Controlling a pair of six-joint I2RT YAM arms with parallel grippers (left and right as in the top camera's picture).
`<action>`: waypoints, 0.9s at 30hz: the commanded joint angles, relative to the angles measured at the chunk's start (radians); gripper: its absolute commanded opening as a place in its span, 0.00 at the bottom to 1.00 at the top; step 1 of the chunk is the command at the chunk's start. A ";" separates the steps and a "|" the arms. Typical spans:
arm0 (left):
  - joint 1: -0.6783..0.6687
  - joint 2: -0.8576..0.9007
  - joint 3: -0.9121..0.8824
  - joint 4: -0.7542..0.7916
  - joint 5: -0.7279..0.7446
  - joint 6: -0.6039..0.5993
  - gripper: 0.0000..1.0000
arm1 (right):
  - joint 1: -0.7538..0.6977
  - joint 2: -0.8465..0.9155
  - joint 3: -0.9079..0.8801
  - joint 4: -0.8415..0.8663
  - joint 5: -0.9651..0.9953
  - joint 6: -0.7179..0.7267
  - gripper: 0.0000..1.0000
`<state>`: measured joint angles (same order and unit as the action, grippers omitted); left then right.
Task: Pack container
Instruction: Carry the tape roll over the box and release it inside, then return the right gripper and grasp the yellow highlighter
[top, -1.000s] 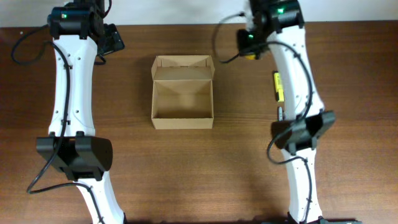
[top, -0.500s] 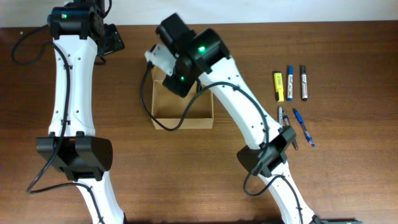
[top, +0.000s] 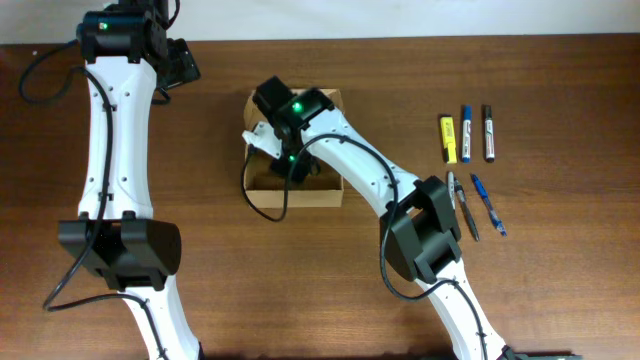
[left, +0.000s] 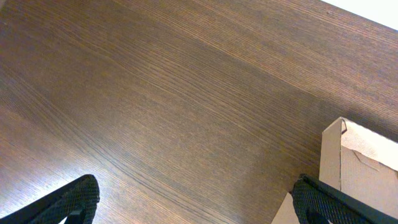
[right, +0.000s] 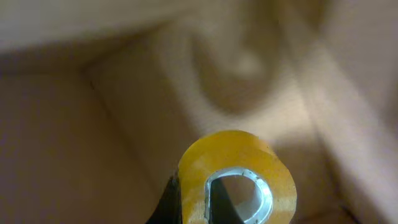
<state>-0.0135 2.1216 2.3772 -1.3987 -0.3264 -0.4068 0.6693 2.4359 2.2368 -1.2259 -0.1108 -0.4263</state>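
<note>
The container (top: 322, 196) is an open tan cardboard box at the table's middle, with its flap lid at the far side. My right gripper (top: 293, 163) is down inside it, shut on a roll of yellowish tape (right: 236, 180), which I see end-on with the box's inner walls (right: 93, 124) around it. My left gripper (top: 181, 62) is open and empty at the far left; in the left wrist view (left: 196, 208) it hangs above bare wood, with a corner of the container (left: 354, 162) at its right finger.
To the right of the box lie a yellow highlighter (top: 449, 138), a blue marker (top: 466, 120), a black marker (top: 489, 132) and several pens (top: 470, 215). The right arm reaches across the table from the front right.
My right arm has swung from the far right over to the box and lowered into it with the roll of yellowish tape. The left arm has not moved.
</note>
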 joint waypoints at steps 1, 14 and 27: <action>0.002 0.001 0.016 -0.001 -0.010 0.012 1.00 | -0.003 -0.001 -0.055 0.023 -0.013 -0.007 0.04; 0.002 0.001 0.016 -0.001 -0.011 0.012 1.00 | -0.021 -0.120 0.197 -0.113 0.120 0.130 0.58; 0.002 0.001 0.016 -0.001 -0.011 0.012 1.00 | -0.445 -0.420 0.240 -0.156 0.256 0.388 0.64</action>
<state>-0.0135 2.1216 2.3772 -1.3991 -0.3264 -0.4068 0.3740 1.9972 2.5046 -1.3739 0.1204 -0.1471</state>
